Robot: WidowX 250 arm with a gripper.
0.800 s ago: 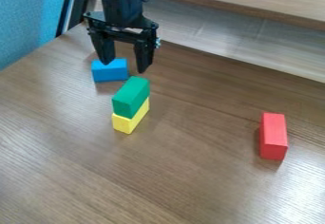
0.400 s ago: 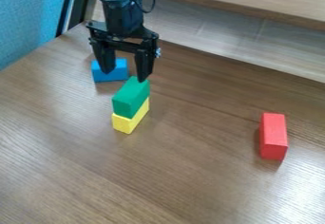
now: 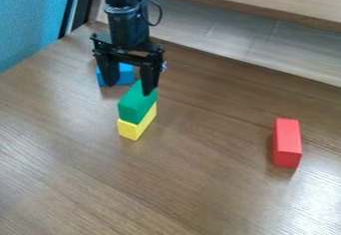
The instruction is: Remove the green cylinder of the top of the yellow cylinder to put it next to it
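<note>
Green block atop yellow block

A green block is seen set on top of a yellow block, left of the view's centre, toward 9 o'clock. The black gripper is hung at the stack's 12 o'clock side, its fingers spread, one overlapping the green block's top in the view; whether it is touched cannot be told. A blue block is partly hidden behind the gripper, at the stack's 11 o'clock. A red block is placed well apart, toward 4 o'clock on the wooden table.
</note>
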